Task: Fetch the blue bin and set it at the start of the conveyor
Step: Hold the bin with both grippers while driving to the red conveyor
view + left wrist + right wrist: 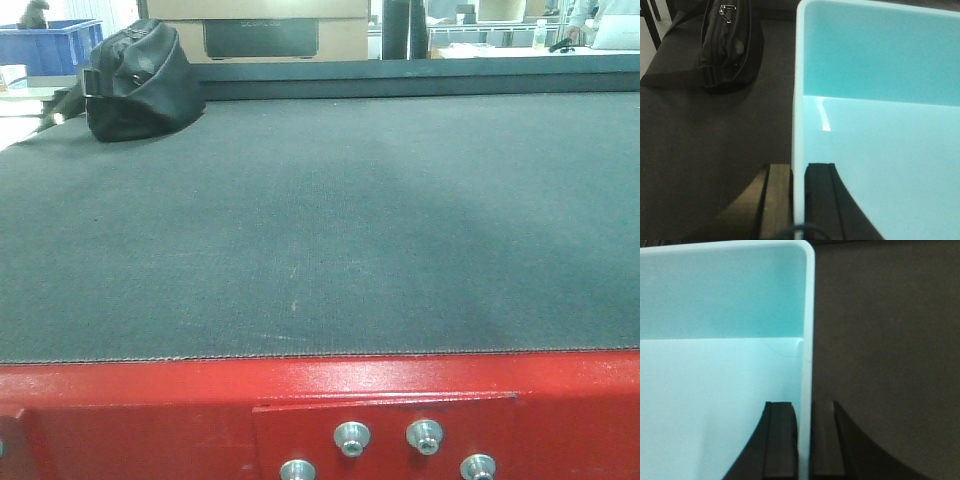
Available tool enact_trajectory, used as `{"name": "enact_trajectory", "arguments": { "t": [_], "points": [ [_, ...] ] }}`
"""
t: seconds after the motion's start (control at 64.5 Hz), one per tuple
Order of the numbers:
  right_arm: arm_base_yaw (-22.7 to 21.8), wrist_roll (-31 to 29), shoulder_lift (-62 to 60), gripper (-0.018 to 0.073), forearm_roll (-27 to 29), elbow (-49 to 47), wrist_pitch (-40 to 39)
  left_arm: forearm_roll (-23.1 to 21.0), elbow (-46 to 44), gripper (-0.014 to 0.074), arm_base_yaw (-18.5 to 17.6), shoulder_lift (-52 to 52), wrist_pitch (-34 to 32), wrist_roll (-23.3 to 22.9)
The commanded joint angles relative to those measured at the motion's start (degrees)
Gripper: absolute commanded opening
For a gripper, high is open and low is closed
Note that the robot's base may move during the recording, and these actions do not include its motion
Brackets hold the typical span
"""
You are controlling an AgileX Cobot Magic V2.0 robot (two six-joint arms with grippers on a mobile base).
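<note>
At bottom centre of each wrist view, left gripper (799, 167) and right gripper (804, 405) clamping blue bin (880, 150) walls; bin filling frame beside conveyor start (715, 145) belt, contact unclear; black bag (727, 45) lying upper left.

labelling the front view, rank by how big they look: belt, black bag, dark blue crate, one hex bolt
belt
black bag
dark blue crate (farther back and cropped, so its true rank is unsure)
hex bolt

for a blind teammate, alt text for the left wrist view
The left gripper clamps a side wall of the blue bin, one finger inside, one outside. Beside it lies the dark conveyor belt, a black bag at top left.
</note>
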Motion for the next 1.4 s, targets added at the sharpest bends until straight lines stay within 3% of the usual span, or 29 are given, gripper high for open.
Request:
{"name": "enact_trajectory", "arguments": {
  "t": [0.0,1.054,1.38],
  "points": [
    [-0.1,-0.1,-1.1,-0.0163,-2.1,-0.5,-0.8,3.0,-0.9,-0.0111,-0.2,-0.7,-1.1,0.0],
    [-0.1,-0.1,-1.1,-0.0163,-2.1,-0.5,-2.6,3.0,-0.9,-0.0111,-0.2,-0.7,-1.1,0.0],
    [-0.1,-1.1,-0.1,-0.0163,-2.1,-0.5,-1.3,-3.5,-0.9,-0.0111,-0.2,1.4,-2.0,0.1]
  ]
}}
